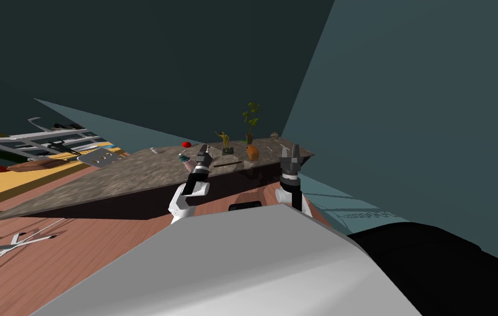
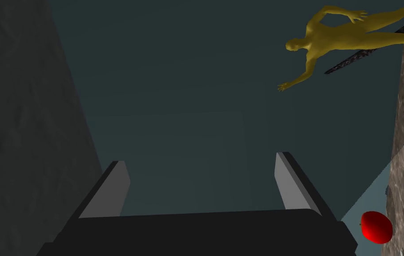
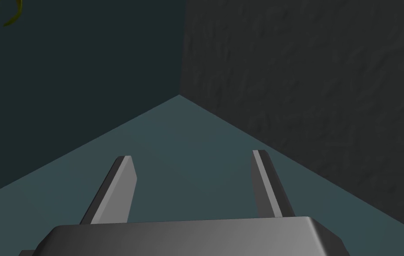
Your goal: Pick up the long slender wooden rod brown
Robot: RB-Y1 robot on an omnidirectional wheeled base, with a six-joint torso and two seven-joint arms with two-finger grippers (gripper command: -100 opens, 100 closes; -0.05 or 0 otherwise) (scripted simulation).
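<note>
Rod: the thin dark brown rod (image 1: 227, 163) lies flat on the speckled stone counter (image 1: 133, 175), at the centre of the head view. It sits just right of my left gripper (image 1: 205, 148) and left of the orange vase (image 1: 252, 152).
Left claw: blades spread with nothing between them, raised over the counter's near edge.
Right claw: my right gripper (image 1: 290, 149), right of centre, is also spread and empty, on the far side of the vase from the rod.
Step in hand: the reach. I judge the left arm the closer one. I'd tip its wrist down, set the blades across the rod's length and descend at mid-length, clear of the vase and the small bottle (image 1: 184, 159).
Left wrist view adds: the yellow figurine (image 2: 330, 38) and the red apple (image 2: 376, 226) close up on the counter beside the blades.
Head view adds: rod and both arms together, so I'd steer by it.
</note>
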